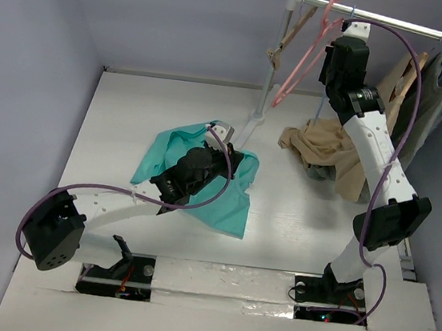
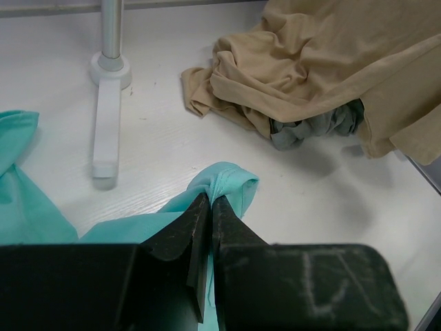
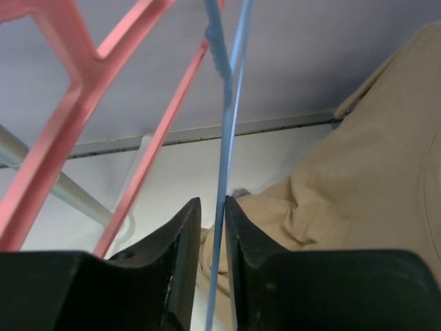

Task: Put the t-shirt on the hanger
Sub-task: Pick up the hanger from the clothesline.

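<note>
The teal t-shirt (image 1: 167, 147) lies crumpled on the white table, left of centre. My left gripper (image 1: 223, 146) is over its right edge, shut on a bunched fold of the t-shirt (image 2: 231, 181); in the left wrist view the gripper (image 2: 211, 198) pinches the fabric at its tips. The light-blue hanger (image 1: 318, 106) hangs from the rail. My right gripper (image 1: 326, 83) is raised at it. In the right wrist view the gripper (image 3: 213, 201) has its jaws narrowly apart round the hanger's thin bar (image 3: 231, 103), which touches the right finger, with a gap on the left.
A pink hanger (image 1: 302, 62) hangs just left of the blue one and crosses the right wrist view (image 3: 62, 117). A tan garment (image 1: 328, 150) is heaped below the rail (image 1: 399, 26). A dark grey-green garment (image 1: 431, 94) hangs at right. The rack's foot (image 2: 107, 124) stands near the t-shirt.
</note>
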Robot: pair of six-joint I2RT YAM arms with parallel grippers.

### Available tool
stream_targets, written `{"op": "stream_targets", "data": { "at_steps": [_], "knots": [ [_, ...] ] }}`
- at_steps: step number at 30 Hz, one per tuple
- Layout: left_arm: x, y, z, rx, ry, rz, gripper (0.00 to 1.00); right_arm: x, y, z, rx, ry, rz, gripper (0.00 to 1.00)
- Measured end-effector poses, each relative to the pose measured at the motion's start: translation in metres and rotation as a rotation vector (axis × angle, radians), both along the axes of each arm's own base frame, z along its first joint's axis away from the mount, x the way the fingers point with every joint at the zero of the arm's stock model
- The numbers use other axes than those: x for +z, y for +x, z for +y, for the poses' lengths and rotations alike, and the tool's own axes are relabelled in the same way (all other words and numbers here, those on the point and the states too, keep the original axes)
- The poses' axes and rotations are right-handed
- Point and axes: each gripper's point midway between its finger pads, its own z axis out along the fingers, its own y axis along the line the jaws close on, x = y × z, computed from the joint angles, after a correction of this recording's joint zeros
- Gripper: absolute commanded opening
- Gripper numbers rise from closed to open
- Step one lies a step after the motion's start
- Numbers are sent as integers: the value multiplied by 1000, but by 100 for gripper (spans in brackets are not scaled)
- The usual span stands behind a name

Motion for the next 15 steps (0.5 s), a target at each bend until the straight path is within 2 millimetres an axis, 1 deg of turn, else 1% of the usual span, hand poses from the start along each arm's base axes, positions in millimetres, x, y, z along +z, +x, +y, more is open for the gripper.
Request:
{"op": "stream_targets", "data": {
  "at_steps": [1, 3, 4, 5, 7, 15],
  "knots": [
    [0, 0, 0, 0, 0, 0, 0, 0, 0, -1, -1, -1, 0, 22],
    [0, 0, 0, -1, 0, -1, 0, 0, 0, -3, -4, -4, 1, 11],
    [0, 0, 0, -1, -1, -1, 0, 0, 0, -2, -4, -3, 0, 11],
    [1, 0, 0, -1, -2, -3, 0, 0, 1, -3, -5, -2, -1, 6],
    [0, 0, -1, -1, -2, -2, 0, 0, 2, -3, -5, -8, -3, 0],
    [0, 0, -1, -3, -2, -2, 0, 2, 5, -1, 8, -14, -25, 0]
  ]
}}
